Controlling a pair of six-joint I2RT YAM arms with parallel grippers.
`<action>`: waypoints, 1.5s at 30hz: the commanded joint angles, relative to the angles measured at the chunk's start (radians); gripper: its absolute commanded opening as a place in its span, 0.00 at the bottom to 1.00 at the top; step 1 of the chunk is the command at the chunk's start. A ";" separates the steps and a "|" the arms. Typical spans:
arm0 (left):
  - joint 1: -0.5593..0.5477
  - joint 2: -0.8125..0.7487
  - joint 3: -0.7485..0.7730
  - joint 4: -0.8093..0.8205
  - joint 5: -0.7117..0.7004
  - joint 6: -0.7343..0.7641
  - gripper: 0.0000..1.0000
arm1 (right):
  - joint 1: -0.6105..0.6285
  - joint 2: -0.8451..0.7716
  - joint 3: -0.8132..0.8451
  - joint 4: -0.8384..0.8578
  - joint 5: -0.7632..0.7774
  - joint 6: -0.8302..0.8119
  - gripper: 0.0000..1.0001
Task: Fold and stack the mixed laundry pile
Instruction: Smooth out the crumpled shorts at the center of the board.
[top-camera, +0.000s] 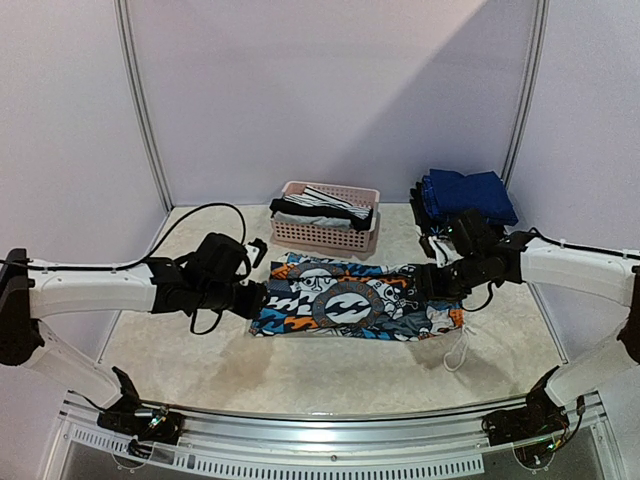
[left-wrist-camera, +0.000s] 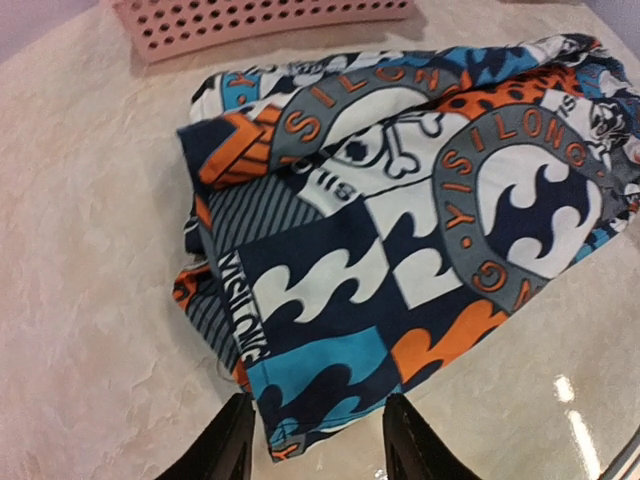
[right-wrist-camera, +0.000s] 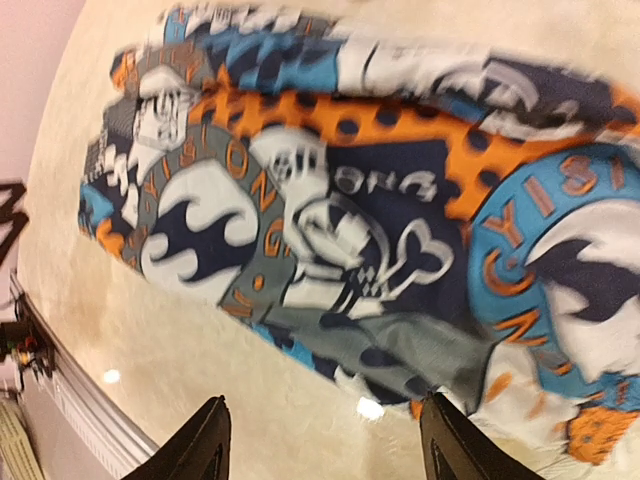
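An orange-blue-black-white patterned garment (top-camera: 350, 303) lies flat and folded in half on the table's middle. It fills the left wrist view (left-wrist-camera: 400, 230) and the right wrist view (right-wrist-camera: 380, 220). My left gripper (top-camera: 262, 296) is open above its left end. My right gripper (top-camera: 425, 280) is open just above its right end. A folded navy garment (top-camera: 468, 195) lies at the back right. Black-and-white striped pieces (top-camera: 325, 203) lie in the pink basket (top-camera: 325, 235).
The pink slatted basket stands at the back middle, right behind the patterned garment; its edge shows in the left wrist view (left-wrist-camera: 250, 20). A white drawstring (top-camera: 458, 350) trails from the garment's right end. A metal rail (top-camera: 330, 440) runs along the near edge.
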 joint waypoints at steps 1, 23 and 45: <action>-0.058 0.054 0.108 0.036 0.042 0.078 0.43 | -0.068 -0.011 0.055 -0.018 0.073 0.028 0.64; -0.201 0.742 0.719 0.058 0.371 0.180 0.31 | -0.182 0.287 0.188 0.114 0.016 0.060 0.43; -0.221 0.740 0.412 0.202 0.315 0.185 0.26 | -0.237 0.548 0.278 0.133 -0.074 0.008 0.41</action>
